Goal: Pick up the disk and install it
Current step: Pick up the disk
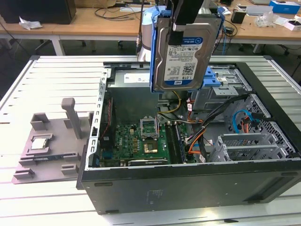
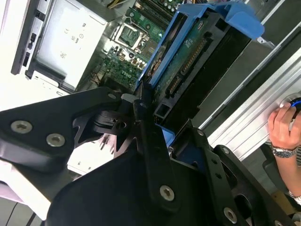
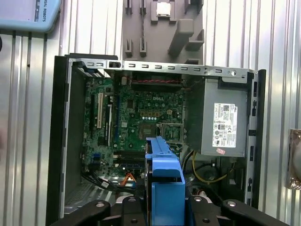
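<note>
While aloft, white-labelled disk (image 1: 184,61) in gripper (image 1: 178,26)

The disk (image 1: 181,56) is showing silver-grey metal, and its label is flashing white with a blue band. Its bracket (image 3: 167,188) is shining bright blue. The motherboard (image 1: 141,141) is glowing green, the computer case (image 1: 188,188) is looking flat black, the ribbed table (image 1: 47,80) is gleaming silver-white, and the fixture tray (image 1: 56,136) is sitting matte grey.
</note>
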